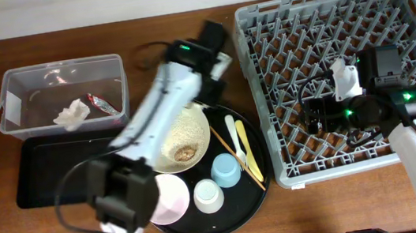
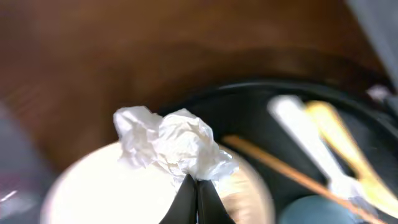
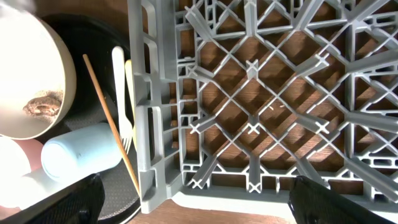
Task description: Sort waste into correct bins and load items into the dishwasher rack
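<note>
Your left hand [image 2: 198,190] is pinching a tissue [image 2: 177,146] over the bowl [image 2: 87,190]; your right hand [image 3: 199,199] is gaping empty above the rack [image 3: 261,93] at 3 o'clock.

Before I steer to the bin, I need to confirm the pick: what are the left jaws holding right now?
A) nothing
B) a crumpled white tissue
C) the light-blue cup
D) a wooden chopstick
B: the left wrist view shows the left jaws pinched shut on the crumpled white tissue, above the cream bowl.
</note>
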`<action>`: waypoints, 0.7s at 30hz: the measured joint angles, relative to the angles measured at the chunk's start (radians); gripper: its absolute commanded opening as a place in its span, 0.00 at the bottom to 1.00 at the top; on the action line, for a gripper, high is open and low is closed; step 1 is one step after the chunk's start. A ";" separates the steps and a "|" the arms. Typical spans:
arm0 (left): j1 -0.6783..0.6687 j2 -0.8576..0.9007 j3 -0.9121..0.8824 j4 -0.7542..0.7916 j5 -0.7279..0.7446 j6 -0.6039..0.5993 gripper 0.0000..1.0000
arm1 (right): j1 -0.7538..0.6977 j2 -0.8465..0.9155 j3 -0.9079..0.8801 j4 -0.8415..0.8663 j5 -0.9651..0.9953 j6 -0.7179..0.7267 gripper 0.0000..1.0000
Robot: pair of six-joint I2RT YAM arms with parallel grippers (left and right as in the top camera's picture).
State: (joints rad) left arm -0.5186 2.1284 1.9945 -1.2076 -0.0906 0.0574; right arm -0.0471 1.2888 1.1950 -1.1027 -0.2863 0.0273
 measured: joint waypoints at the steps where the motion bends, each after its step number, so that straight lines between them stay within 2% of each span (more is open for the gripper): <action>1: 0.077 -0.035 0.003 -0.012 0.000 -0.001 0.00 | 0.000 0.000 0.000 -0.002 0.000 0.000 0.98; 8: 0.595 -0.085 0.014 0.003 0.051 -0.056 0.00 | 0.000 0.000 0.000 -0.005 0.000 0.000 0.98; 10: 0.667 -0.085 0.014 0.008 0.058 -0.059 0.00 | 0.000 0.000 0.000 -0.005 0.000 0.000 0.98; 13: 0.694 -0.085 0.014 0.019 0.074 -0.059 0.02 | 0.000 0.000 0.000 -0.006 0.000 0.000 0.98; 14: 0.693 -0.084 0.013 0.038 0.079 -0.061 0.08 | 0.000 0.000 0.000 -0.006 0.000 0.000 0.98; 16: 0.693 -0.082 0.012 0.054 0.080 -0.064 0.27 | 0.000 0.000 0.000 -0.006 0.000 0.001 0.98; 17: 0.693 -0.081 0.012 0.058 0.084 -0.068 0.31 | 0.000 0.000 0.000 -0.007 0.000 0.000 0.98; 20: 0.693 -0.080 0.012 0.060 0.084 -0.075 0.53 | 0.000 0.000 0.000 -0.008 0.000 0.000 0.98; 21: 0.693 -0.080 0.012 0.055 0.084 -0.076 0.55 | 0.000 0.000 0.000 -0.008 0.000 0.000 0.99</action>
State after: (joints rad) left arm 0.1745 2.0480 2.0064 -1.1522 -0.0067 -0.0181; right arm -0.0471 1.2888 1.1950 -1.1110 -0.2859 0.0273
